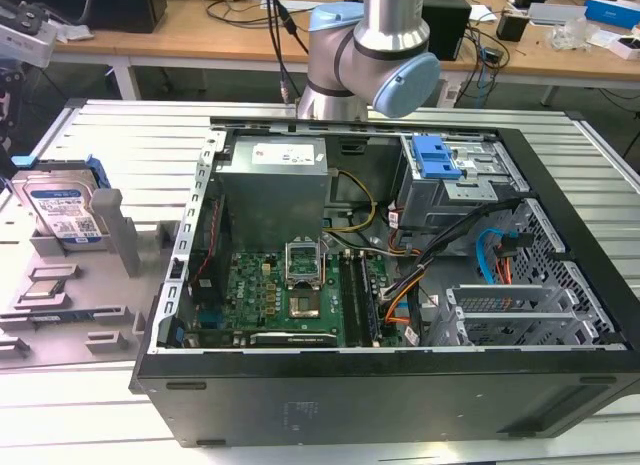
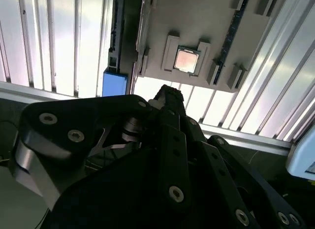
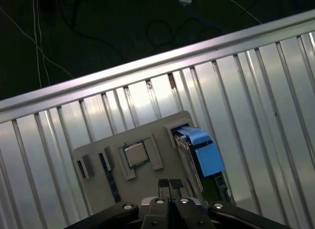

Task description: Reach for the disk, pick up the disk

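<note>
Blue-framed disk (image 1: 64, 211) (image 3: 202, 149) upright in grey fixture (image 3: 147, 128) slot, beside processor chip (image 3: 136, 153). Over fixture, apart from disk, gripper (image 3: 169, 183) closed tight on nothing.

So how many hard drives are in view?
1. The disk stands on edge in the grey fixture, at the exterior view's left of the PC case. The case's drive cage could hide more.
</note>
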`<state>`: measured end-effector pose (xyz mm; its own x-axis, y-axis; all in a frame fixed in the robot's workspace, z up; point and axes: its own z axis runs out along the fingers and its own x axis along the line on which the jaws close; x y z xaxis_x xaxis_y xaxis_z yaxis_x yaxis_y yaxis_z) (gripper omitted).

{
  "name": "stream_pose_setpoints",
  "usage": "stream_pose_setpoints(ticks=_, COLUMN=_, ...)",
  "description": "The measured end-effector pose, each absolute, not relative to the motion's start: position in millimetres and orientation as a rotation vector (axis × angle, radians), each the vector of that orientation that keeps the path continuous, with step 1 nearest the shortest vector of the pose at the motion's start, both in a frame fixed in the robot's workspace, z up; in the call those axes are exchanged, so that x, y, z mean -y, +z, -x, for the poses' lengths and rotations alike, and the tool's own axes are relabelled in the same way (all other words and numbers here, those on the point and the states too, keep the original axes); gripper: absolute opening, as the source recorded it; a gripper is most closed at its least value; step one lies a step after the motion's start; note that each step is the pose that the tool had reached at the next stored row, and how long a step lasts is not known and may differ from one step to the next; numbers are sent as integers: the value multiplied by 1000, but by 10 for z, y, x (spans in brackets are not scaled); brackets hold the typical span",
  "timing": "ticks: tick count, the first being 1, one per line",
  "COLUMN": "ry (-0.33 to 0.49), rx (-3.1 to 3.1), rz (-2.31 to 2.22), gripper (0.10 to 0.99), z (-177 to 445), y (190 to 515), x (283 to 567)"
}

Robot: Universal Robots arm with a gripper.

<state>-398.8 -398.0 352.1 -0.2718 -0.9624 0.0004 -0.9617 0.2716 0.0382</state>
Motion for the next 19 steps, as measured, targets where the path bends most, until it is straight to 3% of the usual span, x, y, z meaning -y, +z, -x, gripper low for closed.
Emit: stream_pose_setpoints(ticks=19, ry=-44, rx=2305, rz=-2096, gripper=106, z=3988, y=3521, x=3978)
